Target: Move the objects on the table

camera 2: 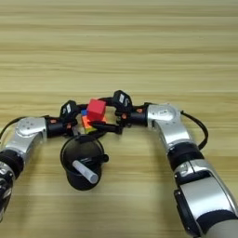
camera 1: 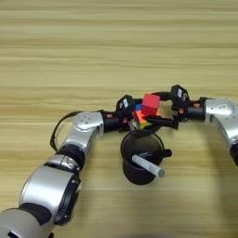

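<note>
Both claws meet over the table (camera 1: 56,56): my right claw (camera 1: 157,111) is open at the red cube (camera 1: 150,104), above the multicoloured block (camera 1: 141,119). My left claw (camera 1: 132,116) touches that block, grip unclear. Just nearer me, the black cup (camera 1: 139,158) holds the marker (camera 1: 148,166).

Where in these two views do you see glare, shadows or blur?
Left eye view: soft, even light on the table, a pale sheen along the far edge, and only a faint shadow beside the black cup. Right eye view: a bright highlight on the right arm's silver shell, and the red cube and marker have soft edges; the near arm shells at the bottom edge look blurred.
</note>
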{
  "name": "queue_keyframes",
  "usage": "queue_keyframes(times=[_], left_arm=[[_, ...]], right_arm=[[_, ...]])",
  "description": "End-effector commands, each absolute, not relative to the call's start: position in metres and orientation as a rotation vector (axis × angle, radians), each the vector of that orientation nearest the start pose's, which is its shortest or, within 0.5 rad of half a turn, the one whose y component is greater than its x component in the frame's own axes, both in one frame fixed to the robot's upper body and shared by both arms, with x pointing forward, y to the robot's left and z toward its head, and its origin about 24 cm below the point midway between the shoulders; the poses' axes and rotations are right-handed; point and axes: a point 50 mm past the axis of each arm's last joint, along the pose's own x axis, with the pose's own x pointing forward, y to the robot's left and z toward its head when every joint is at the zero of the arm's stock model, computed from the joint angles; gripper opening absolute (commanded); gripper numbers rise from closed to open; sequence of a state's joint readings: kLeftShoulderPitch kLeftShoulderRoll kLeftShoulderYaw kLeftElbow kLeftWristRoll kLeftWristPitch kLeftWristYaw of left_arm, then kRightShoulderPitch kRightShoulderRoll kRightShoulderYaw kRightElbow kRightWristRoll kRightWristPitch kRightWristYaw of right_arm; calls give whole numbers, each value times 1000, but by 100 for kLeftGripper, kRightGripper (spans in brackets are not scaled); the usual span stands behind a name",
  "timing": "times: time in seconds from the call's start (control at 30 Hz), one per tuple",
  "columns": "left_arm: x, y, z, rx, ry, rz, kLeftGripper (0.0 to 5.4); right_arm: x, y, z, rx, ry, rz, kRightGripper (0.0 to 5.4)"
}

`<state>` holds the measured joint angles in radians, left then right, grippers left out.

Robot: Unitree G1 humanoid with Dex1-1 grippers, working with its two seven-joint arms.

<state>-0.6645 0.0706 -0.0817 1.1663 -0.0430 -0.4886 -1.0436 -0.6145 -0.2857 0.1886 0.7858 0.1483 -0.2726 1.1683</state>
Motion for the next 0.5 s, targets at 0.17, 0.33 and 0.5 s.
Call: queue_keyframes(times=[0.17,0.33,0.5], left_arm=[[318,82,20,118,77,-1195,540],[319,84,21,121,78,-1187,540],[320,86,22,127,76,-1180,540]], right_arm=[[320,-123,56,-266,95,1326,502],[321,-122,58,-263,84,1322,537],[322,-122,60,-259,75,1316,537]])
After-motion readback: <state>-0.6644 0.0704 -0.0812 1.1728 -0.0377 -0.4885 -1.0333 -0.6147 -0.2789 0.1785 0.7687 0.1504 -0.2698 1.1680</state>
